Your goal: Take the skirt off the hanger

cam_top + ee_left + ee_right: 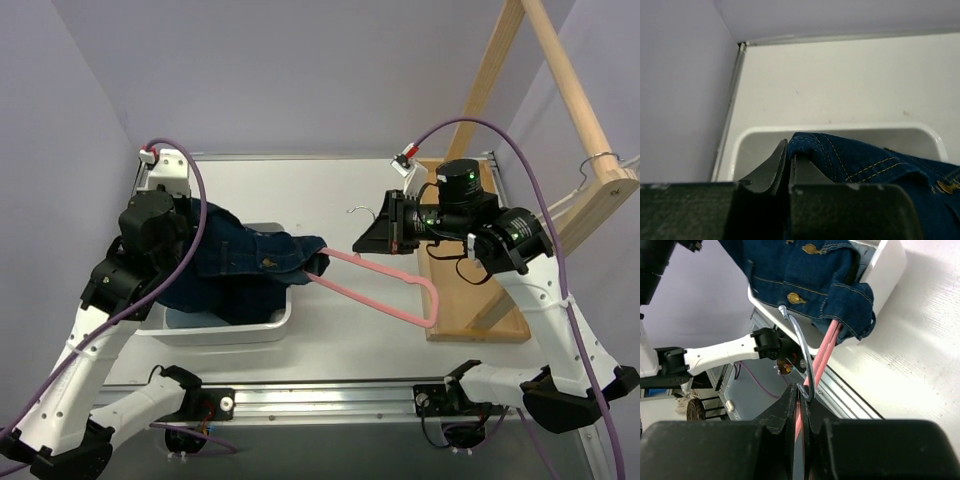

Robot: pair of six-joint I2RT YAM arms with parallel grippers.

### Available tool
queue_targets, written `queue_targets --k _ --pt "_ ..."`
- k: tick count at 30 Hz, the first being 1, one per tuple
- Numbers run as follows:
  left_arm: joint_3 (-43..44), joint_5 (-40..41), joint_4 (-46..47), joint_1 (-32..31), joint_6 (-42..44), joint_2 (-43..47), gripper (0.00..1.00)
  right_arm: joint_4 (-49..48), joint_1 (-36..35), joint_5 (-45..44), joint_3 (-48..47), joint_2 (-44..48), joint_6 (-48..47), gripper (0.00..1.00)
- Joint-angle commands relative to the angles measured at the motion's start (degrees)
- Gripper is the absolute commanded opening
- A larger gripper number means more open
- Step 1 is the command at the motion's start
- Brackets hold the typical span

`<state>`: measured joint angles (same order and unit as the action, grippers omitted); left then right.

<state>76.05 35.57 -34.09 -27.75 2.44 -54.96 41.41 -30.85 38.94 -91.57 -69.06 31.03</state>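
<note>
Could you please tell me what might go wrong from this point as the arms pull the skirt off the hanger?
1. One end of the hanger sits inside the skirt; pulling apart could snag the denim rather than free it.
2. The left gripper pinches only a small edge fold, which may slip out.
3. The right gripper clamps the thin hanger near its hook, so it could twist.

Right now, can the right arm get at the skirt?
Probably not: the right end effector is shut on the pink hanger near its hook, so it would have to let go first. The skirt is held by the left end effector over the bin.
</note>
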Motion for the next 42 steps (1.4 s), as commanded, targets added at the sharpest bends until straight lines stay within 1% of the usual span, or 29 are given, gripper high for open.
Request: queue_targets --k 1,4,5,6,7,8,9,10,13,15,20,21,23,25,26,27,28,30,33,34,35,36,38,39,40,41,42 --pt "-4.1 -9.5 0.0 3.0 -14.5 3.4 0.02 -3.0 -0.7 -0.2 2.4 0.5 -0.9 0.0" --pt "-6.5 -12.4 -3.5 5.7 -20.0 3.5 0.02 -4.6 -1.8 -0.6 1.9 -1.3 -0.9 0.0" --pt "-6.9 -13.4 -6.1 6.5 -21.2 3.4 0.02 -5.5 -2.7 -0.7 1.5 -2.5 -0.7 0.0" --pt "-7.4 -14.6 -7.2 7.1 -23.3 3.3 0.04 -5.7 -3.2 -1.1 0.9 -3.0 -0.7 0.0" --pt "-7.7 -15.6 -8.4 8.2 -24.3 3.2 0.1 -5.9 -3.7 -1.3 -0.5 -3.7 -0.5 0.0" --pt "-7.8 -17.5 -10.5 8.7 -25.1 3.3 0.2 -6.0 -4.1 -1.5 -1.4 -5.1 -0.5 0.0" --pt "-7.9 -18.3 -11.4 8.9 -26.5 3.8 0.37 -6.0 -4.7 -1.8 -2.4 -5.7 -0.5 0.0" --pt "-7.9 -19.0 -13.0 9.0 -27.3 4.2 0.44 -6.0 -5.0 -1.7 -4.1 -6.9 -0.5 0.0" --pt "-7.6 -22.6 -15.1 9.1 -30.1 6.7 0.58 -6.3 -6.0 -1.7 -6.1 -8.5 -0.4 0.0" --pt "-6.7 -23.4 -16.6 9.1 -32.1 8.6 0.6 -6.3 -6.6 -1.8 -6.7 -9.0 -0.4 0.0" --pt "0.7 -23.9 -19.4 9.0 -32.4 10.4 0.61 -6.4 -7.4 -2.6 -4.9 -7.6 -0.2 0.0" --pt "1.6 -26.1 -19.1 9.0 -31.3 10.0 0.61 -6.5 -7.4 -2.6 -4.2 -7.2 -0.1 0.0" --pt "3.7 -30.5 -16.5 9.0 -29.2 9.1 0.56 -7.0 -7.5 -3.0 -3.3 -6.1 0.5 0.0" --pt "2.4 -40.5 -10.8 9.0 -25.9 7.9 0.52 -8.3 -7.5 -2.6 -1.6 -4.9 1.8 0.0" --pt "1.7 -43.5 -8.6 9.0 -24.6 7.6 0.52 -9.1 -7.5 -2.4 -0.9 -4.3 2.5 0.0" --pt "0.6 -48.4 -4.8 8.9 -24.5 7.6 0.52 -9.8 -7.5 -2.3 0.3 -3.4 3.1 0.0" --pt "-0.4 -50.0 -3.6 8.9 -24.3 7.3 0.52 -10.7 -7.6 -2.1 0.7 -3.0 4.0 0.0" --pt "-2.4 -52.1 -2.2 8.6 -24.0 6.4 0.57 -10.9 -7.6 -2.3 1.0 -2.6 4.5 0.0" --pt "-4.0 -61.6 -0.2 8.4 -23.8 2.5 0.64 -11.3 -7.6 -2.4 1.1 -1.4 5.4 0.0" --pt "-4.0 -66.5 -0.5 8.4 -24.3 1.0 0.64 -11.3 -7.6 -2.4 1.1 -1.3 5.4 0.0" --pt "-3.5 -67.2 -1.2 8.1 -25.7 -1.6 0.67 -11.3 -7.6 -2.5 1.2 -1.2 5.8 0.0" --pt "-2.9 -66.5 -4.1 7.7 -26.6 -2.7 0.69 -11.3 -7.6 -2.6 1.2 -0.9 5.9 0.0" --pt "-2.1 -62.1 -5.6 6.3 -28.8 -3.3 0.68 -11.3 -7.6 -3.1 1.4 -0.6 6.0 0.0" --pt "-2.5 -60.9 -4.4 5.7 -29.2 -2.9 0.68 -11.5 -7.6 -3.3 1.6 -0.3 6.1 0.0" --pt "-3.0 -59.8 -3.5 3.8 -29.6 -2.3 0.68 -11.7 -7.6 -3.4 2.1 -0.2 6.2 0.0" --pt "-3.5 -57.0 -2.8 2.8 -29.4 -1.3 0.7 -11.9 -7.6 -3.5 2.4 0.1 6.5 0.0" --pt "-3.7 -55.4 -3.8 2.0 -29.1 -1.2 0.71 -12.4 -7.6 -3.8 2.5 0.3 6.8 0.0"
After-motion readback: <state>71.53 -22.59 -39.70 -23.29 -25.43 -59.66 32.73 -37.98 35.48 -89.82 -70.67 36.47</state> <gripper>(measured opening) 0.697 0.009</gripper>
